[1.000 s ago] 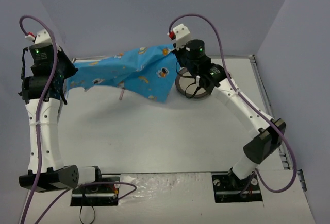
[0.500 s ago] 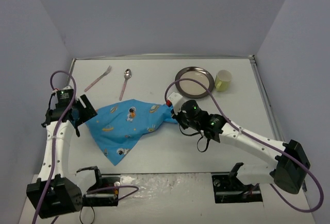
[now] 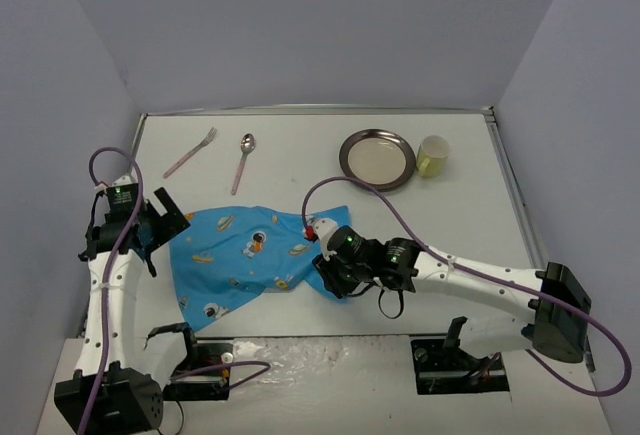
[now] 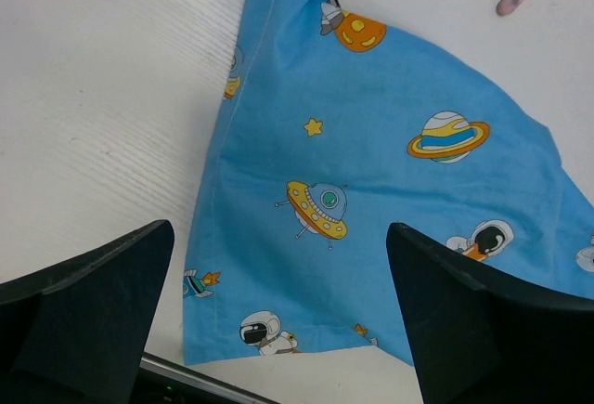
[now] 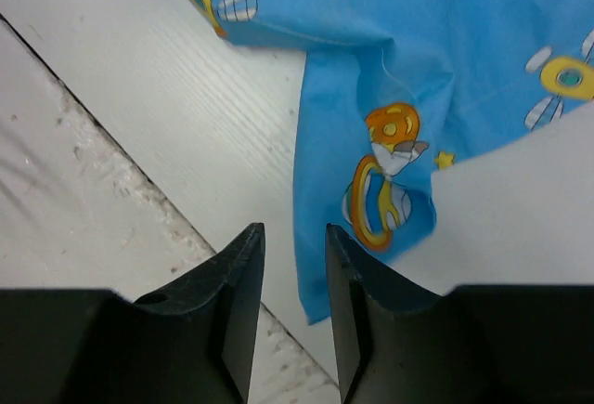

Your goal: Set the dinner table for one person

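Toward the front-left corner of the table, whose white top spreads under both arms from wall to wall, a blue cloth printed with planets and astronauts lies spread out. One point of it reaches the front edge. Its right corner is folded over on itself close to the front edge.

The left claw hangs just above the cloth's left side with its fingers spread wide and nothing between them. The right claw sits low at the cloth's right corner. Its fingers are parted only by a narrow gap that shows table and the tip of the cloth's corner, and they grip nothing; the folded corner lies just beside the tips.

Along the far edge, well apart from the cloth, lie a pink-handled fork near the far-left corner and a spoon beside it. A round metal plate sits right of centre, and a pale yellow cup stands just beside its right rim.
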Motion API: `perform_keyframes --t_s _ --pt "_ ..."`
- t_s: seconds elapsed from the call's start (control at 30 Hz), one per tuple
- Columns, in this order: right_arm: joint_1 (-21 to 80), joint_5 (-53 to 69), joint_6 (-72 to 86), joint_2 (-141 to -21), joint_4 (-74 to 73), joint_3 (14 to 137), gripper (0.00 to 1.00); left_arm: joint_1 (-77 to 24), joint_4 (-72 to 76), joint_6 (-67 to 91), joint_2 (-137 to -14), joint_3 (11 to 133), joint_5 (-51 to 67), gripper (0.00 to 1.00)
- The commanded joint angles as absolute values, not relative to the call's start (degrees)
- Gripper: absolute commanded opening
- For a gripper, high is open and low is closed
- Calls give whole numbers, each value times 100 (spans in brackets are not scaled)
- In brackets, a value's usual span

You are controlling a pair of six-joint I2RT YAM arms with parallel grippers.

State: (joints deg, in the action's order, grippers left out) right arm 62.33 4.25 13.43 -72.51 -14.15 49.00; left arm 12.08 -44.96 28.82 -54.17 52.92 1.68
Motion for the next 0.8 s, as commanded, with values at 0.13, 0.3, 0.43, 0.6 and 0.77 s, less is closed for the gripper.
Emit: perform_keyframes --t_s 0.13,0.3,0.43,0.6,0.77 --pt "5719 -744 1908 -6790 -2000 5466 63 1239 -4014 3104 -5807 5090 457 97" --pt "4205 -464 1729 -7255 -1197 5408 62 1231 -3828 3174 -6147 5092 457 97" --pt "3424 301 1705 -8140 -339 5422 58 1222 -3605 3217 -6353 4862 500 97" --pt "3037 861 1811 -8812 603 5477 55 1139 -3412 3415 -6539 4647 731 94" --pt "2978 849 1737 -9587 966 5719 53 843 -2924 4038 -6481 4181 750 88"
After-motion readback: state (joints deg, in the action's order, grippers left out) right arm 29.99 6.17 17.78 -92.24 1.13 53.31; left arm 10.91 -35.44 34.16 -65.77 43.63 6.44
